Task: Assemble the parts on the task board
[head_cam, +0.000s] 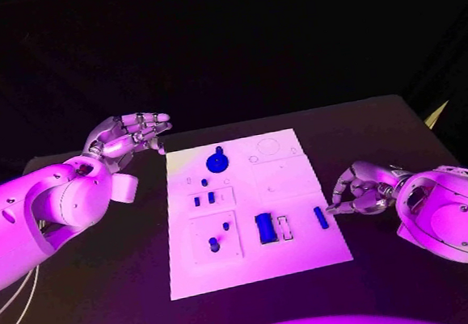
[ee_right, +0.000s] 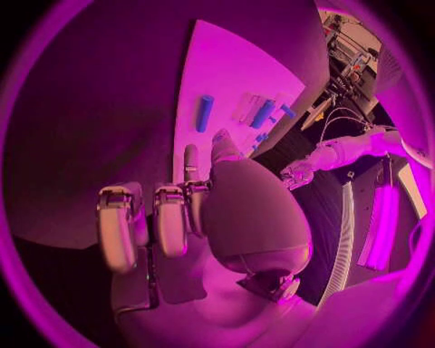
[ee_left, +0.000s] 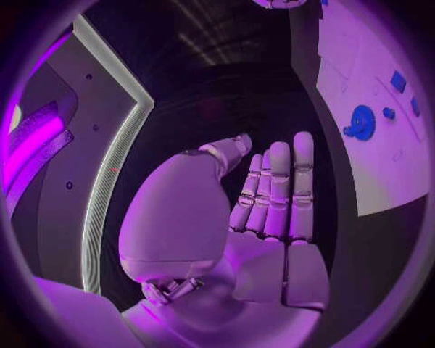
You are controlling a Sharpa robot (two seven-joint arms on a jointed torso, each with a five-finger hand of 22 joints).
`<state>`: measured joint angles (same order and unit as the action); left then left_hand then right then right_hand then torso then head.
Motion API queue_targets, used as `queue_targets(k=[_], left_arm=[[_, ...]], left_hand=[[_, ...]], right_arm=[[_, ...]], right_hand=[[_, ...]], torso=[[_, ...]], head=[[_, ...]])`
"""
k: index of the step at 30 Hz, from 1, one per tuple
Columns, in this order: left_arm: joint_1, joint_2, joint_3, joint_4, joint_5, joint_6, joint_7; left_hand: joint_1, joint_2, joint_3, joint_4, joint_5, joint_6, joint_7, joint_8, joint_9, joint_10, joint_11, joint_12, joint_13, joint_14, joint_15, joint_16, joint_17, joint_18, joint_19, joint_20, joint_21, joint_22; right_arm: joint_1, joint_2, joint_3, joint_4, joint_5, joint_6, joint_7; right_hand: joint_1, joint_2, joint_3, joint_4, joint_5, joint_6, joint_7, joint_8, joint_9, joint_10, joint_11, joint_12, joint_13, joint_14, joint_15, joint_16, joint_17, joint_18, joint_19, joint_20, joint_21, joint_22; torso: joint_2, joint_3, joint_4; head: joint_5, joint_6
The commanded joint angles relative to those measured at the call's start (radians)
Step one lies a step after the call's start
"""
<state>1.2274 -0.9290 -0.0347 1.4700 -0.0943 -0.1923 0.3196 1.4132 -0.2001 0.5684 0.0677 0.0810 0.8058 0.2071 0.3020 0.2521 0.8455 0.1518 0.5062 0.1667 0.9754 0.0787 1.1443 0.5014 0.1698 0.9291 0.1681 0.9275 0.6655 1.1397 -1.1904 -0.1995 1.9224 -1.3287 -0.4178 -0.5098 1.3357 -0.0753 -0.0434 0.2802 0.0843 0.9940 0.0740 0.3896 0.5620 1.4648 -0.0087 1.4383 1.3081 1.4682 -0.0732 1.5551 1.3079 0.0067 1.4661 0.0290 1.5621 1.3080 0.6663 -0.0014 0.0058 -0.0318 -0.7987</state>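
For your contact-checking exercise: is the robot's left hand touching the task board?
Apart. The head view shows the left hand raised beyond the board's far left corner, with dark table between them. The left wrist view shows the fingers holding nothing.

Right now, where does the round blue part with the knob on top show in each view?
Head view: round blue part stands at the task board's far end, on the left hand's side.
Left wrist view: round blue part on the board, beyond the left hand's fingers.
Right wrist view: I cannot make it out.
Shared landmark: the white task board.
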Motion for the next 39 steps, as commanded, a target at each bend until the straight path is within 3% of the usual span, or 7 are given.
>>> queue_targets(k=[1, 7, 12, 30, 39], left_arm=[[0.0, 0.001, 0.001, 0.002, 0.003, 0.019, 0.009], [0.0, 0.0, 0.001, 0.001, -0.003, 0.02, 0.008], [0.0, -0.001, 0.001, 0.001, -0.005, 0.021, 0.007], [0.0, 0.0, 0.001, -0.001, -0.005, 0.025, 0.006], [0.0, 0.0, 0.001, -0.002, -0.005, 0.026, 0.005]], left_hand=[[0.002, 0.009, -0.002, 0.001, 0.002, -0.008, 0.014, 0.0, -0.002, -0.002, 0.003, 0.0, -0.002, -0.006, -0.001, -0.003, -0.001, 0.015, 0.004, 0.0, -0.004, -0.002], [0.002, 0.009, -0.002, 0.001, 0.002, -0.008, 0.014, 0.0, -0.002, -0.002, 0.003, 0.0, -0.002, -0.006, -0.001, -0.003, -0.001, 0.015, 0.004, 0.0, -0.004, -0.002], [0.002, 0.009, -0.002, 0.001, 0.002, -0.008, 0.014, 0.0, -0.002, -0.002, 0.003, 0.0, -0.002, -0.006, -0.001, -0.003, -0.001, 0.015, 0.004, 0.0, -0.004, -0.002], [0.001, 0.009, -0.003, 0.003, 0.002, -0.007, 0.014, 0.002, -0.002, -0.001, 0.003, 0.001, -0.002, -0.006, -0.001, -0.003, -0.001, 0.015, 0.004, 0.0, -0.004, -0.002], [0.001, 0.009, -0.003, 0.003, 0.002, -0.007, 0.014, 0.002, -0.002, -0.001, 0.003, 0.001, -0.002, -0.006, -0.001, -0.003, -0.001, 0.015, 0.004, 0.0, -0.004, -0.002]], right_arm=[[-0.015, 0.018, 0.0, -0.006, -0.043, 0.02, -0.028], [-0.032, 0.045, 0.0, -0.019, -0.041, 0.014, -0.037], [-0.037, 0.059, 0.0, -0.028, -0.041, 0.014, -0.042], [-0.059, 0.117, 0.0, -0.077, -0.115, 0.04, -0.062], [-0.07, 0.138, 0.0, -0.092, -0.153, 0.046, -0.081]], right_hand=[[-0.001, -0.007, 0.002, 0.007, -0.006, 0.004, 0.001, -0.001, 0.0, 0.043, 0.008, -0.006, 0.186, 0.096, 0.006, 0.004, 0.233, -0.005, 0.103, 0.006, 0.001, 0.26], [-0.004, -0.008, 0.001, 0.008, -0.007, 0.006, 0.001, -0.001, 0.0, 0.042, 0.008, -0.007, 0.186, 0.096, 0.006, 0.004, 0.232, -0.004, 0.102, 0.006, -0.001, 0.259], [-0.004, -0.008, 0.001, 0.008, -0.007, 0.006, 0.001, -0.001, 0.0, 0.042, 0.008, -0.007, 0.186, 0.096, 0.006, 0.004, 0.232, -0.004, 0.102, 0.006, -0.001, 0.259], [-0.006, -0.006, 0.007, 0.007, -0.007, 0.014, -0.002, 0.002, 0.001, 0.043, 0.006, -0.005, 0.187, 0.096, 0.005, 0.004, 0.233, -0.005, 0.102, 0.007, 0.0, 0.259], [0.049, 0.004, 0.051, -0.008, -0.011, 0.023, -0.011, 0.001, 0.001, 0.044, -0.002, -0.004, 0.188, 0.096, -0.002, 0.004, 0.234, -0.006, 0.103, 0.002, 0.004, 0.261]], torso=[[0.001, 0.0002, 0.0014], [0.0, -0.0004, 0.0038], [0.0, -0.0014, 0.0008], [0.0, -0.0009, 0.0008], [-0.001, -0.001, 0.0016]], head=[[0.002, 0.0], [0.002, -0.004], [0.004, -0.005], [0.004, -0.005], [0.003, -0.005]])
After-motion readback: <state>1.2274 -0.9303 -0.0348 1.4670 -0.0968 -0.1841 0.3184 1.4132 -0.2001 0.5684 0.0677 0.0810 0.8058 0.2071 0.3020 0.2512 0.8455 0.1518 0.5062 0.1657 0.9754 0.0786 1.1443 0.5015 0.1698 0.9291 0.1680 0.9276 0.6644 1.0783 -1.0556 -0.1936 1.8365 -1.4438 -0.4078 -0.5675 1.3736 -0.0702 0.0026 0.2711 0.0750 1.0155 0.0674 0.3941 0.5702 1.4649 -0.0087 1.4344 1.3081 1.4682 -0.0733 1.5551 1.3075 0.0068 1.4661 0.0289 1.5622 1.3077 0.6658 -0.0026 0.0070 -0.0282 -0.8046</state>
